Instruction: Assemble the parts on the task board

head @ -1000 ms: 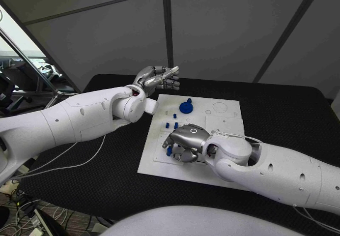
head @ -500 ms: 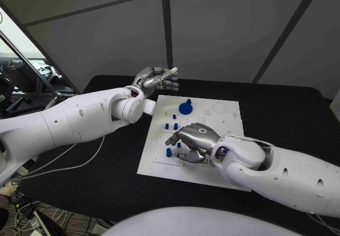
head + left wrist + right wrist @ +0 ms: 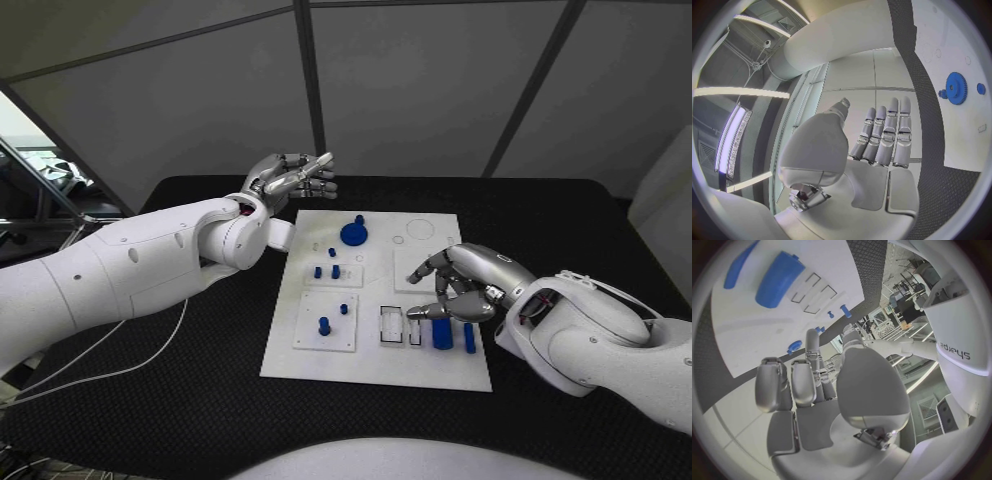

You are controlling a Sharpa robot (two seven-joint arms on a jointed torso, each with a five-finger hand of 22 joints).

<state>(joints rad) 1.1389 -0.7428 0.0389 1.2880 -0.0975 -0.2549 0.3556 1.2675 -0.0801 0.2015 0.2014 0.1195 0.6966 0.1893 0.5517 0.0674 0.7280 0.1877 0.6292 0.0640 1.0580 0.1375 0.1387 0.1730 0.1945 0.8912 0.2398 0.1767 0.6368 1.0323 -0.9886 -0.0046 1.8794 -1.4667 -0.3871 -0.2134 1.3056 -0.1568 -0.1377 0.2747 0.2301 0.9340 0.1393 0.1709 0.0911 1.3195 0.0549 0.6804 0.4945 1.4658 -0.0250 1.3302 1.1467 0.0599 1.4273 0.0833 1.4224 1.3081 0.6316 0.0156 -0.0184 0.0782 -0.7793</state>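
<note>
The right hand point(image 3: 459, 288) hovered over the right side of the white board point(image 3: 378, 370), fingers loosely curled and apart, with nothing in them as far as the head and wrist views showed. Just below its fingertips lay two blue bars point(image 3: 441, 332) side by side on the board, next to a pair of empty rectangular slots point(image 3: 392, 325). The left hand point(image 3: 289, 176) was lifted off the table beyond the board's far left corner, fingers straight and close together, holding nothing.

The other parts were spread about: a blue gear point(image 3: 353, 234) near the far edge, small pegs point(image 3: 329, 268) in the middle, and two pegs point(image 3: 325, 325) standing on a square plate near the front left.

The risk I saw lay with the bars — they sat close together, so fingers coming down for one could nudge or drag the other and push it askew. A bar pinched off-centre might tilt and jam at a slot's edge rather than drop in. The hand's bulk could also hide the bars from above, so a poor grip could go unnoticed.
</note>
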